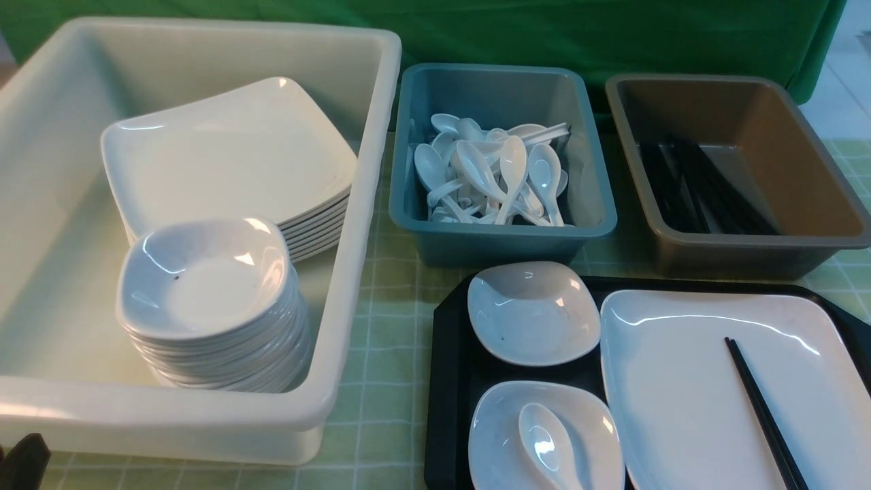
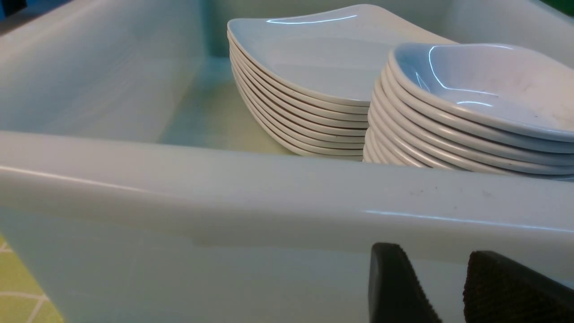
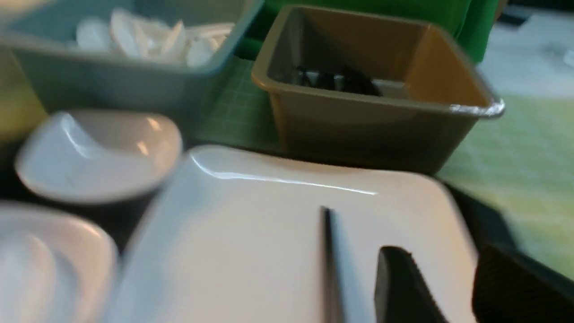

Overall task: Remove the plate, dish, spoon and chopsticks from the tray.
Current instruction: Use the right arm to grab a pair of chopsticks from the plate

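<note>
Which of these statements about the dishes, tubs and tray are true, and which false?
1. The small white soup spoon lies in a small white squarish dish on the black plastic tray. True.
2. The black chopsticks lie on the large white squarish plate. True.
3. The blue-grey plastic tub holds chopsticks. False: the blue-grey plastic tub holds white spoons.
4. The big white bin is empty. False: the big white bin holds stacked plates and dishes.
5. The right gripper grips the chopsticks. False: the right gripper is open and holds nothing.
</note>
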Motion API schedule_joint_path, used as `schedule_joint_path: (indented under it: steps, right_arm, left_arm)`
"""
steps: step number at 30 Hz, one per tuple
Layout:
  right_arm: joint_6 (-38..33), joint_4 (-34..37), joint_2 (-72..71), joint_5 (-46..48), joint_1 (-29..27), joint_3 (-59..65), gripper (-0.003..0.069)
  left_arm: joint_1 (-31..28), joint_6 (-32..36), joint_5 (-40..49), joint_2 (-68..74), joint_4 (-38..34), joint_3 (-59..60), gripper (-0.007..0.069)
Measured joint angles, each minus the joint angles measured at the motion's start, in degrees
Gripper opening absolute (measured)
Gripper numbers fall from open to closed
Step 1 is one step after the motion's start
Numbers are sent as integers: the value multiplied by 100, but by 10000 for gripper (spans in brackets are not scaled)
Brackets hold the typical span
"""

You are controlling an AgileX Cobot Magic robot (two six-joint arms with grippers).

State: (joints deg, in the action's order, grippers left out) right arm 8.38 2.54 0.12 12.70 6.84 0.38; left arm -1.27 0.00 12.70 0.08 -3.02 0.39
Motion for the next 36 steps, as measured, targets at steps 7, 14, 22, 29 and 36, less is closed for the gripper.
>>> schedule_joint_path:
  steps: [7,14,22,29,36]
  right_arm:
    - [2275,700,0,-119,0,0,239]
    - [3190,970,0,-146,0,0,239]
    - [1579,660,532,318,0,-1936,33]
    - [457,-289,2696,3110,0,-3542,11]
    - [-432,-29,5105,4039,0,-3575,105]
  left_arm:
    - [0,0,0,0,0,0,222]
    - [0,0,0,0,0,0,222]
    - [0,0,0,0,0,0,222]
    - [0,0,0,0,0,0,222]
    - [0,0,0,0,0,0,222]
